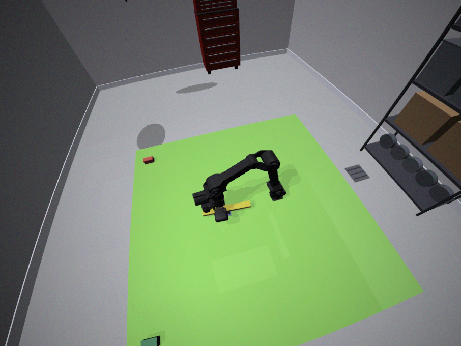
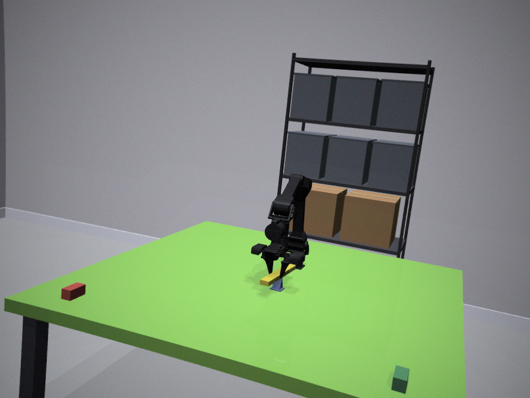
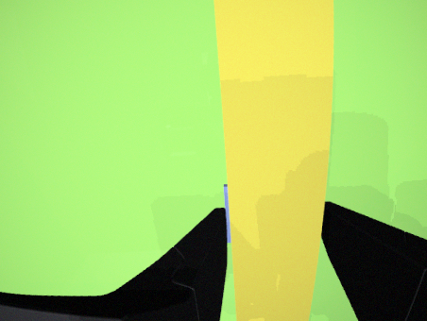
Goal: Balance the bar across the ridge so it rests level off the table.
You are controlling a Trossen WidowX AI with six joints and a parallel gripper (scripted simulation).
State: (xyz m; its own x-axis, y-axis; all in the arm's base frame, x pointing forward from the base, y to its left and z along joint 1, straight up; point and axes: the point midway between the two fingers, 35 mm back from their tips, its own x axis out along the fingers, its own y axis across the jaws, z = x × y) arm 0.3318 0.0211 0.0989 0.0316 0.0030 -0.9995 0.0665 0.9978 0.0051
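Observation:
The yellow bar (image 1: pixel 240 205) (image 2: pixel 267 280) (image 3: pixel 277 73) lies across the small blue ridge (image 2: pixel 277 286) (image 3: pixel 226 217) near the middle of the green table (image 1: pixel 297 223) (image 2: pixel 171 278). In the exterior view its near end hangs clear above the table. My gripper (image 1: pixel 218 211) (image 2: pixel 277 271) (image 3: pixel 271 214) points down over the bar's middle, right above the ridge. Its fingers straddle the bar and stand slightly open: the wrist view shows thin strips of green between the bar and each finger. Most of the ridge is hidden under the bar.
A red block (image 1: pixel 148 160) (image 2: pixel 73 291) lies near the table's far left corner. A green block (image 1: pixel 150 341) (image 2: pixel 400 378) sits at the near edge. A shelf rack (image 1: pixel 420 130) (image 2: pixel 359 150) with boxes and a red drawer cabinet (image 1: pixel 218 33) stand off the table.

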